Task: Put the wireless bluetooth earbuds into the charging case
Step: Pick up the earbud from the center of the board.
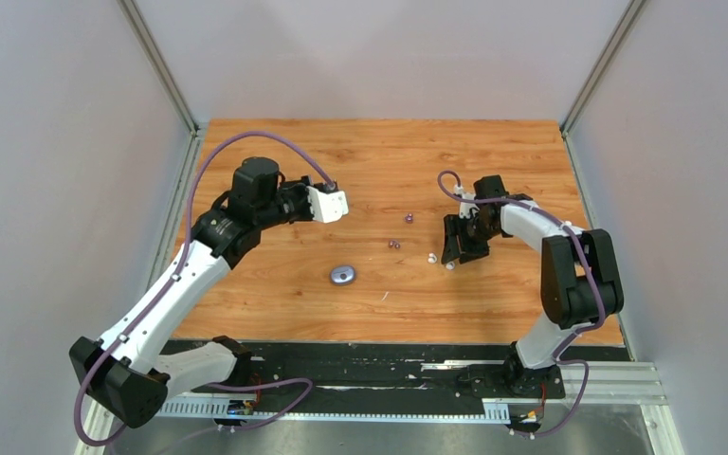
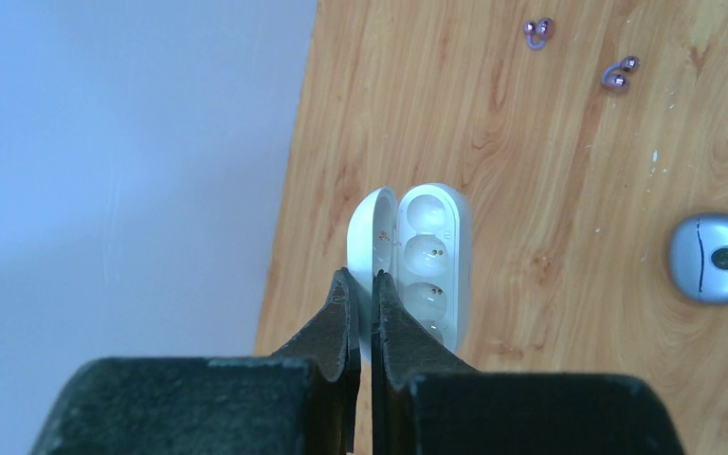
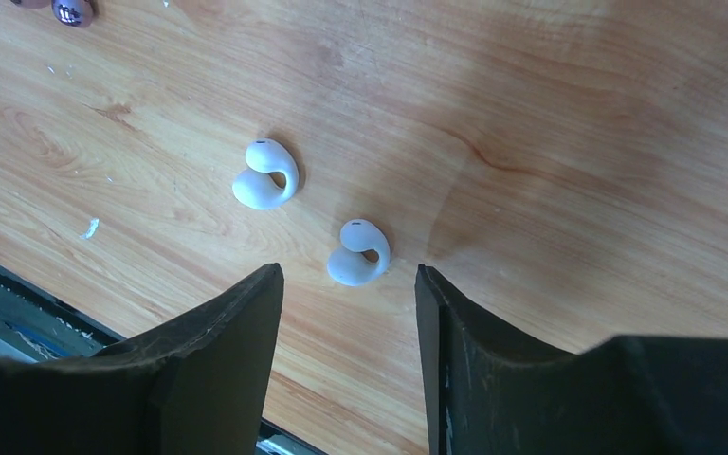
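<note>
Top view: your left gripper [image 1: 330, 204] holds the open white charging case [image 1: 336, 205] off the table [image 1: 493, 313]. Left wrist: its jaws clamp the case's near end. Right wrist: the right gripper [image 3: 346, 273] stands spread above two white earbuds [image 3: 360, 252] lying there. Expect them to be light, glossy and slippery; pinch across the thicker bulb.

The white earbuds [image 3: 265, 175] lay right of centre, the purple earbuds [image 2: 536, 32] mid-counter. The white case [image 2: 427, 256] hung open just left of centre, and the purple case [image 2: 714, 258] lay shut, centre-front.

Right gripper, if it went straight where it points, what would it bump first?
Probably the nearer white earbud on the table, just ahead between the right gripper's open fingers; depth unclear.
</note>
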